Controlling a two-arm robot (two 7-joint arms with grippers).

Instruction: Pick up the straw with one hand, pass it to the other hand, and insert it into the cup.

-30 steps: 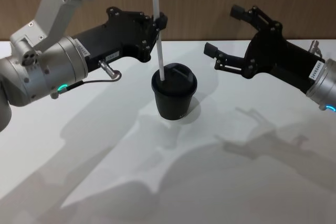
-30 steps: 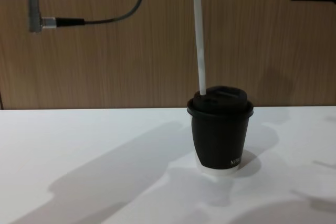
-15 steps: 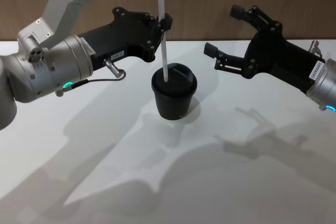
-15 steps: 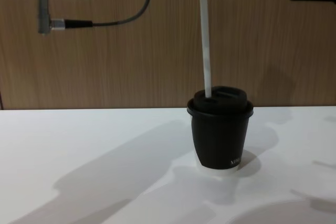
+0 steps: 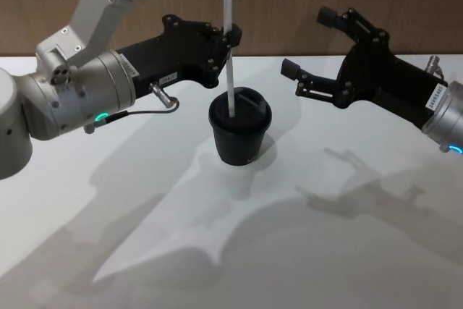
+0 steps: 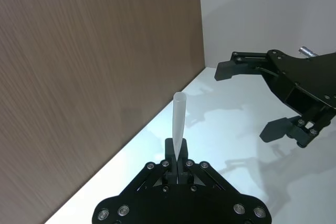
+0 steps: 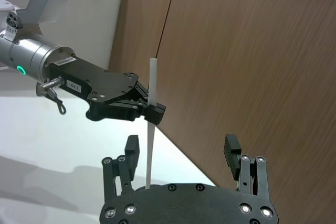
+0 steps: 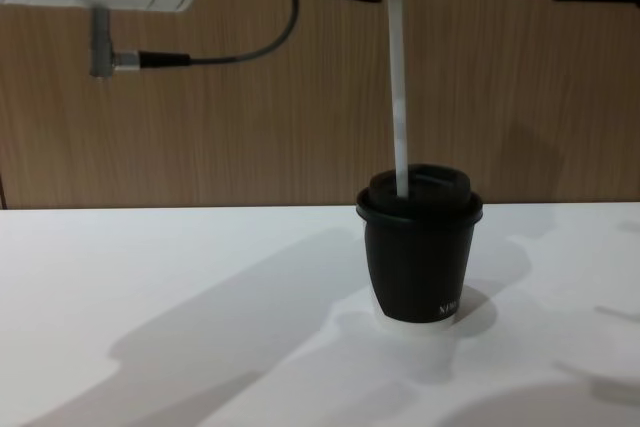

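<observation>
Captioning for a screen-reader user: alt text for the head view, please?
The left gripper holds a white straw upright, its lower end at the lid of a black cup on a white table. The right gripper hangs open to the cup's right.

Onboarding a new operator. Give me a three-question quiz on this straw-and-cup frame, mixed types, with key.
1. True or false: the right end effector is shut on the straw.
2. Multiple choice: the straw's lower end is (A) lying flat on the table, (B) at the lid of the cup, (C) between the right end effector's fingers.
3. Fill in: the cup stands upright on the white ____.

Key: 1 false, the left end effector holds it and the right is open. 2 B. 3 table.
</observation>
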